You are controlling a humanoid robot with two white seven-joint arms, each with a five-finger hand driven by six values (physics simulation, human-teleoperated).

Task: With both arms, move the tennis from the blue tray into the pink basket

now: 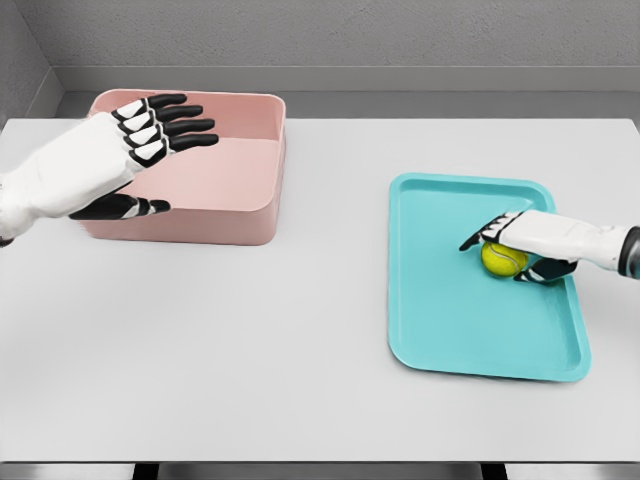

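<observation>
The flat white tabletop (250, 350) fills the nearest ground. On it, under the right hand (520, 245), lies the shallow turquoise-blue plastic tray (450, 330) with raised rounded edges. The right arm enters from the picture's right edge, and its white-and-black hand rests over the yellow-green fuzzy tennis ball (503, 259), which sits on the tray floor toward the tray's right side. The dark fingers (478, 237) reach over the ball on its far side and the thumb curls at its near right, so the ball is between them, though whether the hand is closed on it and presses firmly cannot be told.

Farther off and well apart to the left stands the pink rectangular basket (235, 195) with rounded corners. The left hand (140, 150) hangs above the basket's left part, fingers (190, 127) stretched straight and flat, thumb lower, grasping nothing.
</observation>
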